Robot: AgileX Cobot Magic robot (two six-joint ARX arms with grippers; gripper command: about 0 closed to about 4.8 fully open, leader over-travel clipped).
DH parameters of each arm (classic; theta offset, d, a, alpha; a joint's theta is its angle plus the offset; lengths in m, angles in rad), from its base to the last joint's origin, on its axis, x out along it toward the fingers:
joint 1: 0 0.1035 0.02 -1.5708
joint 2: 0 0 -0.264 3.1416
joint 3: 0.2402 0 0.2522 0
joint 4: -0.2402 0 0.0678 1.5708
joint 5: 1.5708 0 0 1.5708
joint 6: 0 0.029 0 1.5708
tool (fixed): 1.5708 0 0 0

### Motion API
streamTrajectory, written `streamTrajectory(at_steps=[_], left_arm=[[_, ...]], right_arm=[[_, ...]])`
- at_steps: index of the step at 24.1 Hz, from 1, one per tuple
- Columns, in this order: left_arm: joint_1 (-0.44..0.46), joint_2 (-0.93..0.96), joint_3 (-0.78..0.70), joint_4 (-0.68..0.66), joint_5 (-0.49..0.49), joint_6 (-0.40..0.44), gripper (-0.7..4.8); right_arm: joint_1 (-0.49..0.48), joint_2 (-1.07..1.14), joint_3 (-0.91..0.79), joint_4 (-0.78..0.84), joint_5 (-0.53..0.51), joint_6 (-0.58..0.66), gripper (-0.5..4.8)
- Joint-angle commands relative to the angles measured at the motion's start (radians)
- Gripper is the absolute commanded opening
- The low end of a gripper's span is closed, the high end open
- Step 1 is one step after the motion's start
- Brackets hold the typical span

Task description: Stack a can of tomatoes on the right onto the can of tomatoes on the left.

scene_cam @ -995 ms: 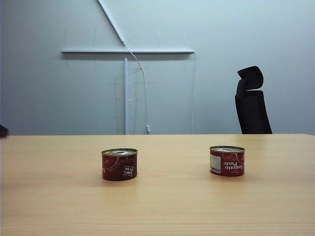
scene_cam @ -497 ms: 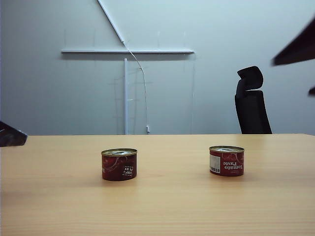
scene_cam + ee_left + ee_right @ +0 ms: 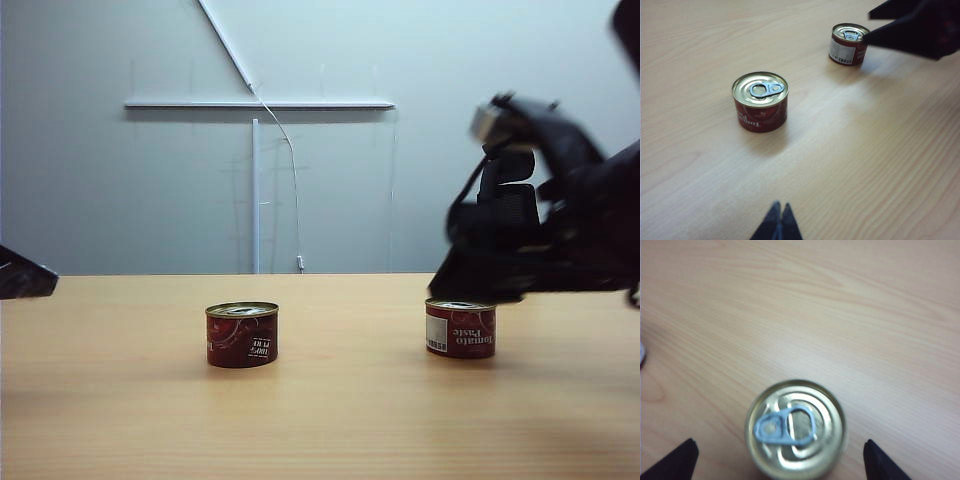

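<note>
So the right gripper (image 3: 777,457) hangs just above the right tomato can (image 3: 461,328), jaws spread wide to either side of its lid, not touching it. The left tomato can (image 3: 242,335) sits well apart on the wooden table (image 3: 330,420). The left gripper (image 3: 778,220) waits at the table's left edge, fingertips pinched together, holding nothing.

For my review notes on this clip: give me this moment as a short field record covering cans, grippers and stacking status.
left can: upright on the table, pull-tab lid up
right can: upright on the table, apart from the left can
right gripper: open, above the right can, fingers either side, no grip
left gripper: shut, back from the left can, holding nothing
stacking: not yet done
</note>
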Motion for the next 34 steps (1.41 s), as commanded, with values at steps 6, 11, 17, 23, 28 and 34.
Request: streamTrajectory(at_steps=[6, 11, 17, 23, 28, 34], left_arm=[[-0.001, 0.001, 0.004, 0.013, 0.003, 0.0, -0.04], [-0.001, 0.001, 0.004, 0.013, 0.003, 0.0, -0.04], [-0.001, 0.001, 0.004, 0.013, 0.003, 0.0, -0.04], [0.038, 0.0, 0.004, 0.013, 0.003, 0.0, -0.04], [0.111, 0.0, 0.004, 0.013, 0.003, 0.0, -0.04], [0.167, -0.015, 0.004, 0.013, 0.0, 0.0, -0.04]], right_arm=[[-0.005, 0.216, 0.068, 0.162, 0.033, 0.054, 4.79], [-0.006, 0.221, 0.067, 0.166, 0.04, 0.054, 3.36], [-0.006, 0.22, 0.068, 0.223, 0.022, 0.06, 0.71], [0.041, 0.218, 0.187, 0.198, -0.311, 0.172, 0.71], [0.133, 0.221, 0.345, -0.073, -0.301, 0.071, 0.72], [0.195, 0.267, 0.432, -0.142, -0.257, -0.04, 0.73]])
